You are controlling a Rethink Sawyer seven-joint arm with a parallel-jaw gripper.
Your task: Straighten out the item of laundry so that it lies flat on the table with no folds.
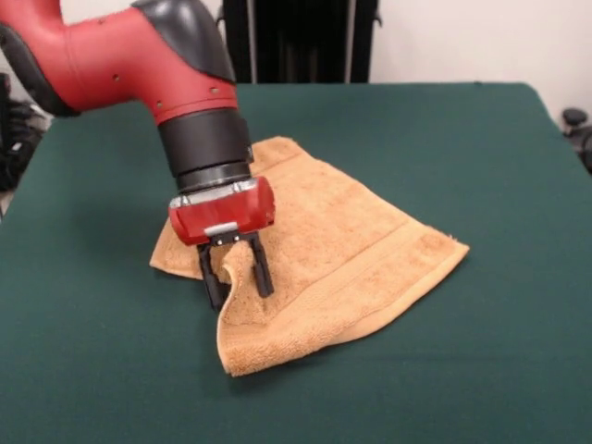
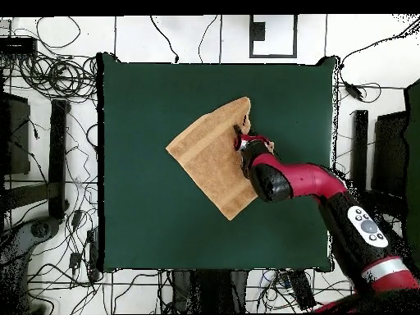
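Observation:
The tan-orange towel lies near the middle of the green table, crumpled into a rough triangle with its left part folded over. A flat woven band runs near its front hem. My gripper points down over the towel's left edge. Its two black fingers straddle a raised fold of towel. In the overhead view the towel sits a little above the middle of the table, and the gripper is at the towel's right edge, mostly hidden by the arm.
The red and black arm reaches in from the lower right of the overhead view. Cables and dark stands lie on the floor around the table edges.

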